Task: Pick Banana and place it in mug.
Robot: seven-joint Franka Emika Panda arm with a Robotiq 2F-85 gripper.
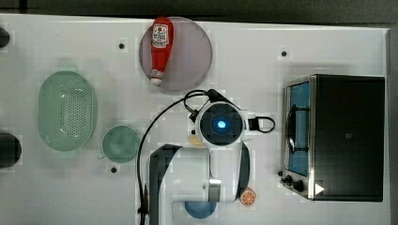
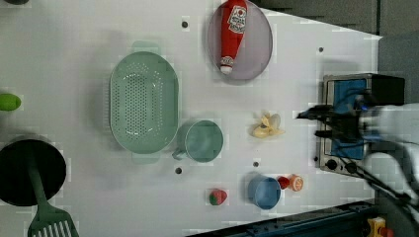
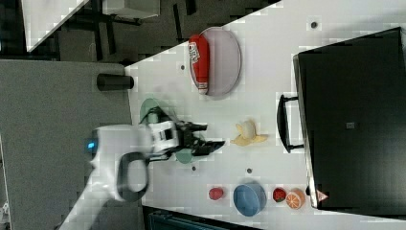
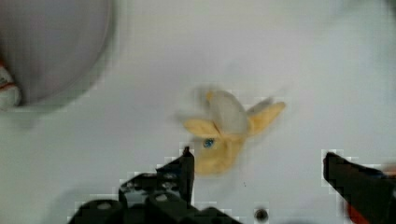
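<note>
The banana (image 4: 229, 130) is a pale yellow, half-peeled toy lying on the white table; it also appears in the left view (image 2: 267, 126) and the right view (image 3: 248, 133). My gripper (image 4: 259, 163) hangs open above it. One dark finger (image 4: 186, 169) is close beside the fruit and the other stands well clear, with nothing held between them. In the right view the gripper (image 3: 208, 136) is to the left of the banana. The muted-green mug (image 1: 121, 144) stands upright beside the colander, a short way from the banana (image 2: 202, 140).
A large pale green colander (image 2: 143, 103) sits by the mug. A ketchup bottle (image 1: 160, 49) lies on a grey plate (image 1: 190, 54). A toaster oven (image 1: 345, 136) stands at the top view's right. A blue cup (image 2: 264, 192), an orange slice (image 2: 296, 182) and a strawberry (image 2: 217, 197) lie near the table edge.
</note>
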